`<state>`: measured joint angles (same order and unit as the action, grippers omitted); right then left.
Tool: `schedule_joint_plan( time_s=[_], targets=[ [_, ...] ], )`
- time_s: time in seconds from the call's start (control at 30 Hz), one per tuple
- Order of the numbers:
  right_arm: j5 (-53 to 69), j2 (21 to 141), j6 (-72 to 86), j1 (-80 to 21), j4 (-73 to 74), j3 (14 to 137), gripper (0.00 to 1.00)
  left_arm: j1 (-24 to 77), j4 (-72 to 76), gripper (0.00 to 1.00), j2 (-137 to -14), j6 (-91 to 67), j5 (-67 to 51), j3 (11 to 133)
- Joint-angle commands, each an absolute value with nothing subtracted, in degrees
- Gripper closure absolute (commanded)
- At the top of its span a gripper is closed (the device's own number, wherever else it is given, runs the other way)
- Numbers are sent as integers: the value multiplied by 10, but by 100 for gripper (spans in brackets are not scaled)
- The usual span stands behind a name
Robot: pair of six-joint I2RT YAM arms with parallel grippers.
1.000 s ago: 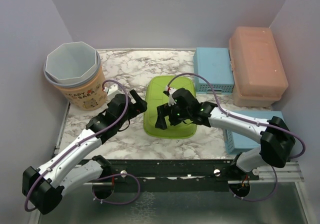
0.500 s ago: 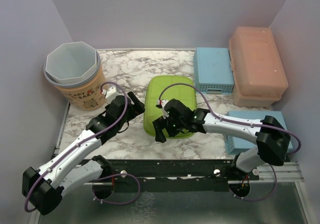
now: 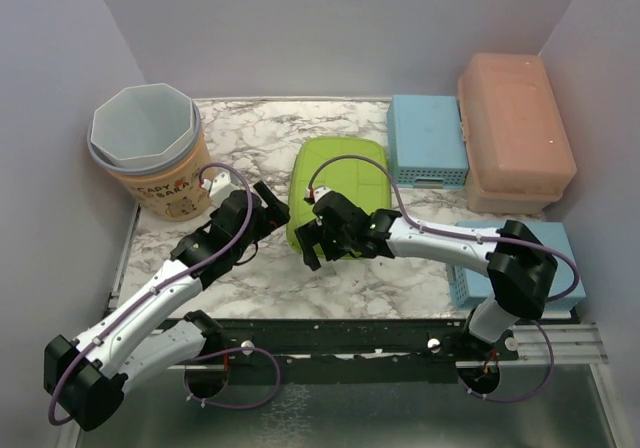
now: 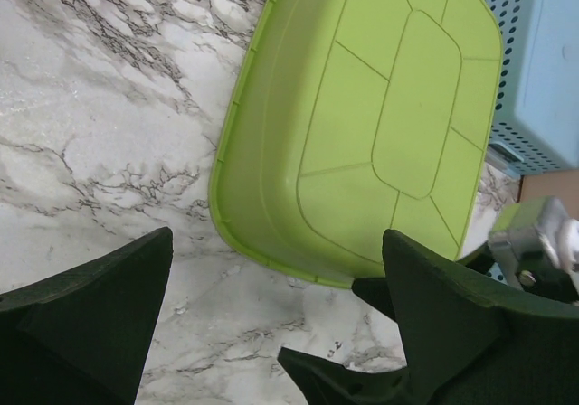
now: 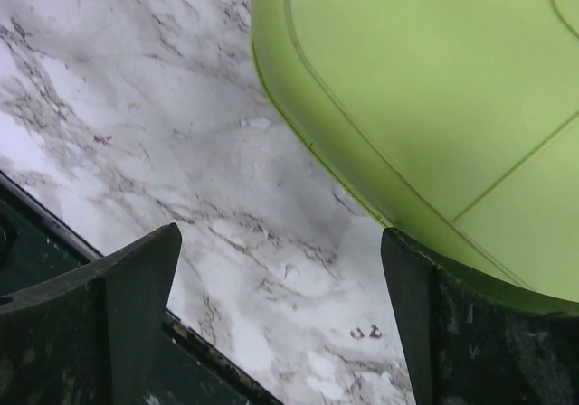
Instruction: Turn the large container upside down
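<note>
Fingers (image 4: 90, 306) of the left gripper (image 3: 271, 208) stand spread wide and pinch nothing. They sit at 9 o'clock of the container (image 3: 340, 173) and apart from it. The fingers (image 5: 118, 306) of the right gripper (image 3: 316, 241) are spread just as wide, at about 7 o'clock of the container, over its near left corner. One finger crosses the green edge in the right wrist view (whether it actually touches, I cannot tell).

The container lies near the middle of the marble table (image 3: 260, 128) with its base facing up and its rim down toward the marble. It is lime green and rectangular with rounded corners, and its walls flare outward to the rim. On the base is a raised, rounded panel. Thin moulded lines run from that panel to the edges and split the surface into sections. The plastic looks smooth and plain.

By count there is one green container and one tan bucket (image 3: 172, 190) with a grey inner rim, at 10 o'clock on the table. There are two blue baskets. The far basket (image 3: 427, 140) is at 1 o'clock, just beside the container. The near basket (image 3: 468, 283) is at 4 o'clock, partly under the right arm (image 3: 450, 249). One salmon lidded box (image 3: 515, 128) stands at 2 o'clock, against the far basket. There are two arms, the left arm (image 3: 150, 303) reaching in from 7 o'clock.
</note>
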<state>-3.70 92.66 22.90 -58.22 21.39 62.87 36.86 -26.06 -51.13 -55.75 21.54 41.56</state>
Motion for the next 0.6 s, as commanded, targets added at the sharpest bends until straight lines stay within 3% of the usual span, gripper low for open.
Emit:
schedule_joint_plan(
  time_s=[0.0,0.2,0.57],
  targets=[
    [-50,976,217,-582,178,663,4,366,-263,1,-495,-569,213,412],
    [-92,1026,198,-578,210,727,2,367,-264,1,-484,-566,215,410],
    [-65,1026,173,-531,216,725,2,366,-265,1,-482,-569,214,405]
  ],
)
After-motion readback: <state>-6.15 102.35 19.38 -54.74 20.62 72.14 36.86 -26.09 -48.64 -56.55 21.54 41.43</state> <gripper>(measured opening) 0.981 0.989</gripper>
